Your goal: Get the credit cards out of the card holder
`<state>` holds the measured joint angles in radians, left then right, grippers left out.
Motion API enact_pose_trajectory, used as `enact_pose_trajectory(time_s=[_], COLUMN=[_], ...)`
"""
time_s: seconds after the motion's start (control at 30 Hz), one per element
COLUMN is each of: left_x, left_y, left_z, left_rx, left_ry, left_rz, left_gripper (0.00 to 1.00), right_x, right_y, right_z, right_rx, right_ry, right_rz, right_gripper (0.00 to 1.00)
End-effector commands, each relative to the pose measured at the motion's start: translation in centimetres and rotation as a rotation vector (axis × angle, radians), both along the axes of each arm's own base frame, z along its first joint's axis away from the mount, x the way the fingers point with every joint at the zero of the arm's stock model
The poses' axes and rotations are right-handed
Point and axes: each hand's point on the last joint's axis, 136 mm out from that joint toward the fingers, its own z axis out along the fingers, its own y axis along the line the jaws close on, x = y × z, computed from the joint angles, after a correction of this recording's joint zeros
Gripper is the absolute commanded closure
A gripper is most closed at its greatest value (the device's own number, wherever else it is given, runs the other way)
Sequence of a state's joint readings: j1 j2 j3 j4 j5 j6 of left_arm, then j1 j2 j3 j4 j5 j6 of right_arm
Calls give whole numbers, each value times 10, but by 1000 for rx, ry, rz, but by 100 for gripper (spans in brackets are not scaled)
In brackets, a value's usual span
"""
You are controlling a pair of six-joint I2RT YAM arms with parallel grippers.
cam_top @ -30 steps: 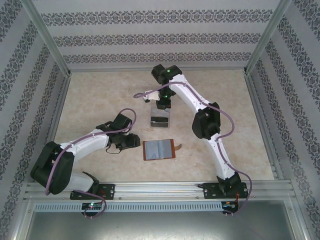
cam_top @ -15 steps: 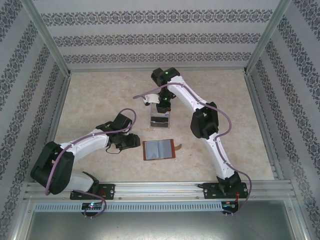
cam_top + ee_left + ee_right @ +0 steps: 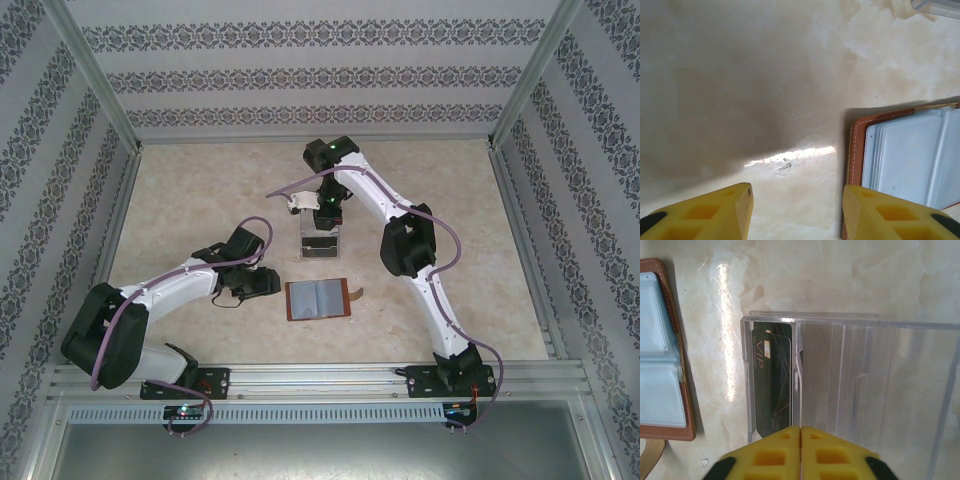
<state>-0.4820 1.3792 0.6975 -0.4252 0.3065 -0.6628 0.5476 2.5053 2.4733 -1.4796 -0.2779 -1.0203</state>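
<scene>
Tray point(image 3: 890, 390) with a card point(image 3: 772, 385) in it just behind the card holder point(image 3: 318, 299)

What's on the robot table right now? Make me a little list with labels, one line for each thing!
Card holder: lying open on the table, bluish sleeves facing up
Clear tray: just behind the card holder, not touching it
Dark card: inside the tray, in the compartment nearest the card holder, marked VIP
Left gripper: open, nothing between its fingers, low beside the card holder's edge
Right gripper: shut, above the tray
</scene>
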Motion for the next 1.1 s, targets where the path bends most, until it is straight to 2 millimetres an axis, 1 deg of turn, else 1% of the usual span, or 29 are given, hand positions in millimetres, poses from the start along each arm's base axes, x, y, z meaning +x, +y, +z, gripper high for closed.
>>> enact_pose_trajectory(time_s=[0.0,0.07,0.17,0.37,0.5,0.6,0.77,0.9,1.0,1.07], left_x=[2,2,2,3,4,6,11,16,20,23], left_y=[3,3,3,1,1,1,-1,-3,-5,-5], left_z=[-3,-3,-2,-1,0,0,3,4,6,5], left_rx=[-4,-6,-6,-10,-9,-6,-4,-10,-12,-5], left_ry=[1,0,0,-4,-7,-10,-21,-34,-45,-53], left_rz=[25,23,23,20,18,15,8,9,8,6], left_gripper=[49,49,49,49,49,49,49,49,49,49], right_x=[-2,3,10,22,23,26,31,22,15,14], right_y=[9,11,14,25,24,25,25,25,24,21], right_z=[-5,-3,5,35,50,58,70,79,78,75], right_rx=[16,21,43,134,177,215,290,331,338,327], right_ry=[4,-23,-64,-191,-259,-313,-385,-354,-322,-311], right_rz=[18,9,-2,-39,-67,-123,-292,-464,-627,-780], right_gripper=[83,79,77,74,73,72,70,69,67,69])
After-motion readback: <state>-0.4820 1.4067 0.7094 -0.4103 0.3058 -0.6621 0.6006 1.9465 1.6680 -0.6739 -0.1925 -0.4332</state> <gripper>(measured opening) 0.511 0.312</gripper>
